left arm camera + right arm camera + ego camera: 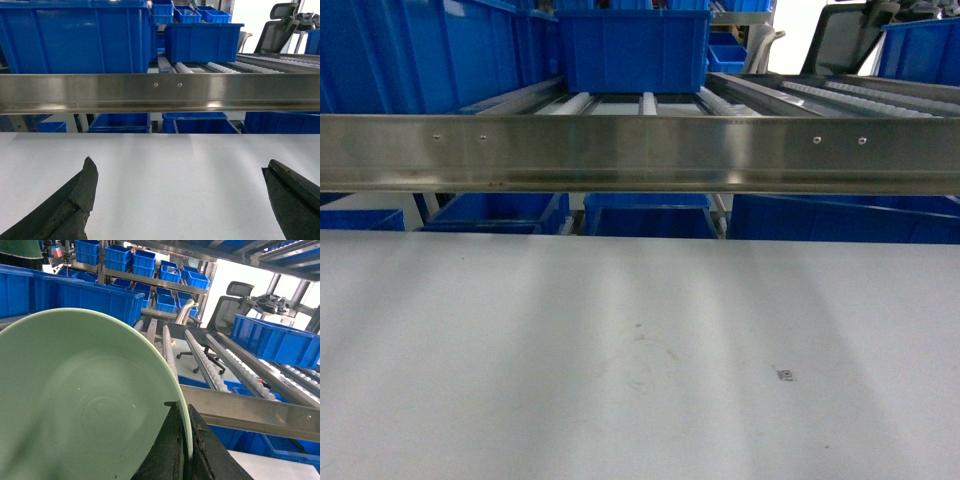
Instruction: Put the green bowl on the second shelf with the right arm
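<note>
The pale green bowl (85,400) fills the left of the right wrist view, tilted on edge. My right gripper (184,407) is shut on its rim, one black finger inside the bowl and one outside. It hangs above and in front of a steel rail (250,410) that fronts a roller shelf (200,355). Neither the bowl nor either arm shows in the head view. My left gripper (180,170) is open over the white table (165,165), with nothing between its fingers (80,195).
A steel rail (640,150) crosses the head view above the white table (640,350). Behind it a blue bin (633,48) stands on the rollers (620,102). More blue bins sit below and to the left. Another blue bin (277,340) and an office chair (227,305) lie to the right.
</note>
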{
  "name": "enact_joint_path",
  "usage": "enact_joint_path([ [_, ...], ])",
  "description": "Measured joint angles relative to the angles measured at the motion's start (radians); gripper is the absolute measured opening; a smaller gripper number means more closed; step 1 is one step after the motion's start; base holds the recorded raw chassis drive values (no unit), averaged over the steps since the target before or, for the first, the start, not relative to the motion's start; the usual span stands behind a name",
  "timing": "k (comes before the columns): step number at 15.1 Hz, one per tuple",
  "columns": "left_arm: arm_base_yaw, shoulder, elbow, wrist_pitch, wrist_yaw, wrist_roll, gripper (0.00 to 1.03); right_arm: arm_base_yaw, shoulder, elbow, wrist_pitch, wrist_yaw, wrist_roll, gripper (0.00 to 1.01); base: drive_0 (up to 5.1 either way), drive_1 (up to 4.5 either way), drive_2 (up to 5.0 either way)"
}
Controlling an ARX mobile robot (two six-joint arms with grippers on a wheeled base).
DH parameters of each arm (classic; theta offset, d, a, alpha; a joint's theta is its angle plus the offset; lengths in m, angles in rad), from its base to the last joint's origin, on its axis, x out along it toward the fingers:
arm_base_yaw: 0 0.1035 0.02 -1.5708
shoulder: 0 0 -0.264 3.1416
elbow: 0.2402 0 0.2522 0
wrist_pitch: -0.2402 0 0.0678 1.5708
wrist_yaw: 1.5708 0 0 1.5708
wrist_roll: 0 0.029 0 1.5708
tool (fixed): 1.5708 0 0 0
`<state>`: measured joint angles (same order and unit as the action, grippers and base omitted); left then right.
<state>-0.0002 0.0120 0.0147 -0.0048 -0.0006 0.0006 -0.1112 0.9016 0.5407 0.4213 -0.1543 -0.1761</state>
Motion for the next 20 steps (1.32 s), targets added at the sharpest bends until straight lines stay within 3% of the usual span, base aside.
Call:
enact_joint_path([
  [20,0.0,0.0,0.0,0.0,0.0,0.0,0.98,0.0,0.0,-0.002,-0.002,0.0,0.0,0.02,-4.8,1.41,3.4],
])
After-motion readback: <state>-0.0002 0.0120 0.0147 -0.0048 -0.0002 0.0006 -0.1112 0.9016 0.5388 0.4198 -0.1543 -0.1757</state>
